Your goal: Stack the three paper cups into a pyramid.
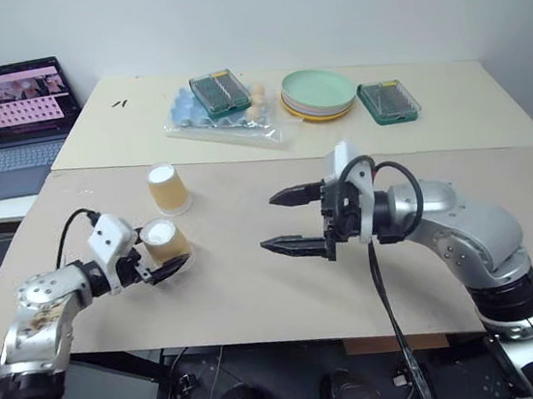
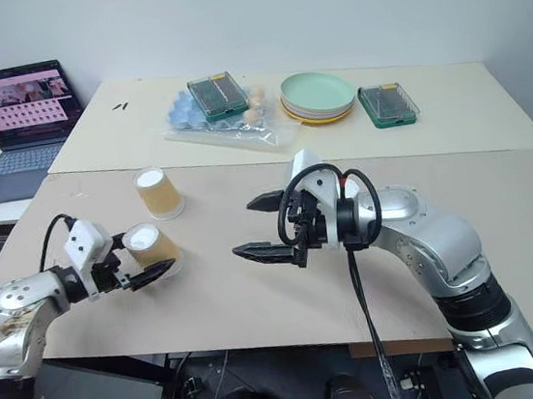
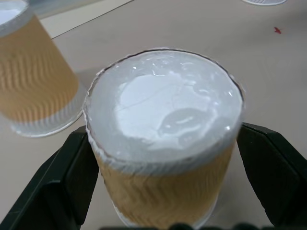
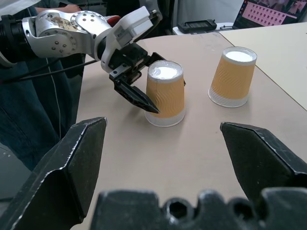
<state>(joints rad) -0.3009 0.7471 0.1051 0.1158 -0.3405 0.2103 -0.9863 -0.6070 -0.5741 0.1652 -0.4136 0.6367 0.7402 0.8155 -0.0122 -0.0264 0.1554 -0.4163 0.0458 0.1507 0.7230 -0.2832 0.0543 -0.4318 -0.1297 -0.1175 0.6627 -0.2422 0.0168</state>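
Two paper cups stand upside down on the table (image 1: 258,288), white bases up: near cup (image 1: 165,243) between the spread jaws of the left gripper (image 1: 165,262), far cup (image 1: 168,188) just beyond. Right gripper (image 1: 287,220), jaws wide open, holds nothing.

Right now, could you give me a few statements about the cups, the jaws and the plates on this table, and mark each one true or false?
1. Both paper cups on the table stand upside down. True: near cup, far cup.
2. The left gripper has its jaws on either side of the near cup. True.
3. The right gripper holds a cup. False: its jaws are open and empty.
4. One cup sits atop another. False: both stand on the table, apart.
5. The stacked plates have a green one on top. True.
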